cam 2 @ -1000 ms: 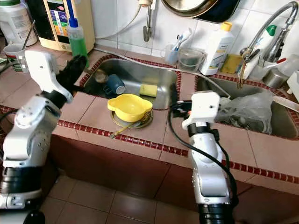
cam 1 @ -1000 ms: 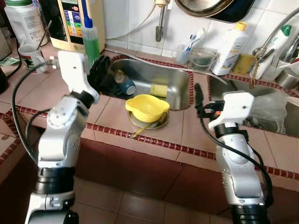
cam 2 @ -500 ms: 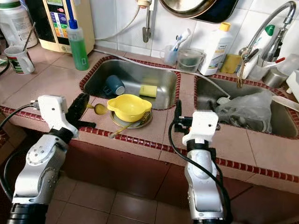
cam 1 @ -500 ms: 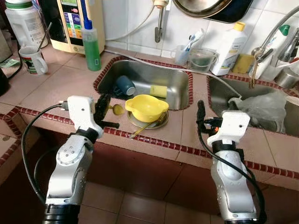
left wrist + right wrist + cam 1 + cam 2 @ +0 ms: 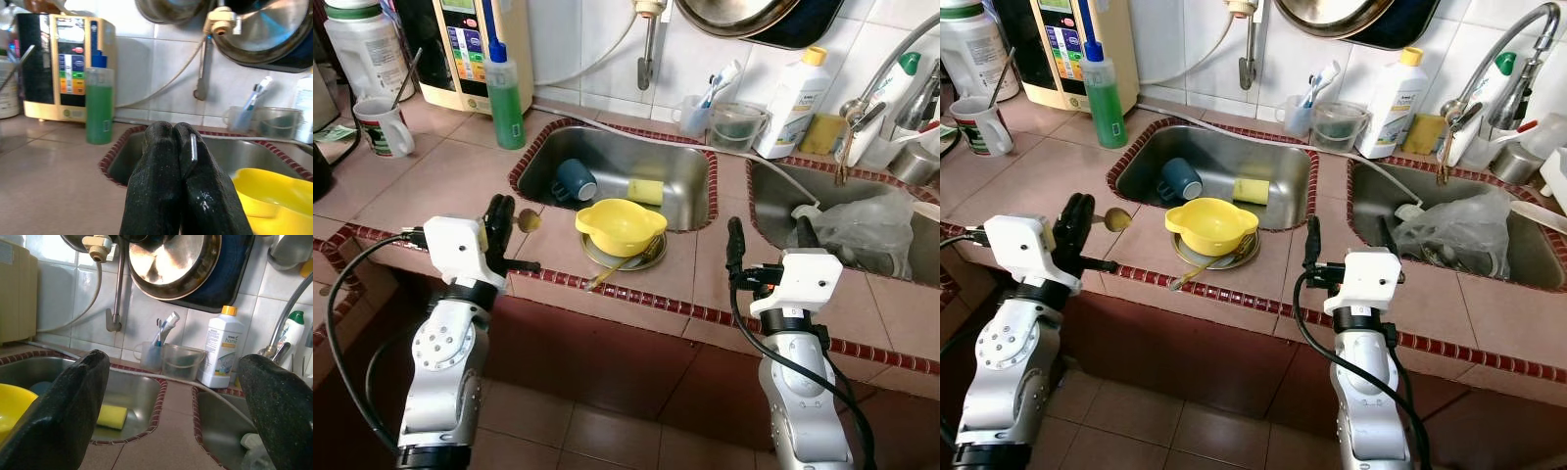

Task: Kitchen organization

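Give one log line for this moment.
left gripper: shut on spoon, over counter | right gripper: open, over counter | yellow bowl: on plate

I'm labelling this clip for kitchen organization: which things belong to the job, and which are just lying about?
Job: spoon in the shut left gripper; yellow bowl; fork; blue mug; sponge.
Lying about: green bottle; white mug; white bottle.

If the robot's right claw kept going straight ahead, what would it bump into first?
Probably the tiled wall behind the counter, near the cup of toothbrushes and the clear container. The open right claw points along the tiled strip between the two sinks; depth is hard to judge.
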Robot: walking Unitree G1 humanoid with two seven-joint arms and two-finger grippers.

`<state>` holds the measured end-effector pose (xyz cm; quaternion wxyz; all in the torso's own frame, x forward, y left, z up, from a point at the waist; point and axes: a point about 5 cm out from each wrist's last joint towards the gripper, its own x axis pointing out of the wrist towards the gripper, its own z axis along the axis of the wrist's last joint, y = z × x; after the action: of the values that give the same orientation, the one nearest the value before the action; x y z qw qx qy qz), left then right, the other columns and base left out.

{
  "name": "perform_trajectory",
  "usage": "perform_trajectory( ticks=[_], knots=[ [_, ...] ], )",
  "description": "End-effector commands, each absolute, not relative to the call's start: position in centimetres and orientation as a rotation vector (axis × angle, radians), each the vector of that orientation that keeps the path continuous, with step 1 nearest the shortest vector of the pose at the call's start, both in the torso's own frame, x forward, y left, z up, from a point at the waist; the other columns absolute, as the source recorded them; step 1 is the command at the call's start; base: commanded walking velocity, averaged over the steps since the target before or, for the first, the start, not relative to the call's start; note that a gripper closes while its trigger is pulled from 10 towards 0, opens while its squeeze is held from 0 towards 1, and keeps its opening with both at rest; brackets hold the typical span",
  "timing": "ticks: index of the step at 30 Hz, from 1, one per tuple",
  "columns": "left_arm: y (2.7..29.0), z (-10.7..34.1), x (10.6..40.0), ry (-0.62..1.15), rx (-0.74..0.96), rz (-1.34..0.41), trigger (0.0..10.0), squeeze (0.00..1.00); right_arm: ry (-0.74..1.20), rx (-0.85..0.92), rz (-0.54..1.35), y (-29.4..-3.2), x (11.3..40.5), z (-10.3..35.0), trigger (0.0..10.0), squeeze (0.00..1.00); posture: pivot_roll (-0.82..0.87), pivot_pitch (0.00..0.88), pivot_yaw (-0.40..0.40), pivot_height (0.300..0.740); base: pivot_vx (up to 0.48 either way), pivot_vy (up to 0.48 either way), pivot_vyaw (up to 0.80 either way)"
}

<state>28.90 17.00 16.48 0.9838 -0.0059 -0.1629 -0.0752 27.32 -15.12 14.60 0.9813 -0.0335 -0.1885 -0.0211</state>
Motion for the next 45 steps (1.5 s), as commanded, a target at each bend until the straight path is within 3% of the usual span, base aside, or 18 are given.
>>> perform_trajectory(
  ticks=[1, 12, 45],
  knots=[
    [16.5, 17.2, 28.8, -0.369, -0.001, -0.187, 10.0, 0.0, -0.378, -0.077, -0.047, -15.6, 27.4, 14.4, 10.0, 0.0, 0.09, 0.0, -0.056, 0.74, 0.0, 0.0, 0.0],
    [15.8, 17.7, 28.9, -0.394, -0.007, -0.258, 10.0, 0.0, -0.38, -0.086, -0.032, -15.7, 27.2, 14.3, 10.0, 0.0, 0.08, 0.0, -0.054, 0.74, 0.0, 0.0, 0.0],
    [15.1, 18.0, 29.4, -0.401, -0.038, -0.296, 10.0, 0.0, -0.387, -0.082, -0.021, -15.5, 27.4, 14.6, 10.0, 0.0, 0.07, 0.0, -0.053, 0.74, 0.319, 0.0, 0.0]
  ],
)
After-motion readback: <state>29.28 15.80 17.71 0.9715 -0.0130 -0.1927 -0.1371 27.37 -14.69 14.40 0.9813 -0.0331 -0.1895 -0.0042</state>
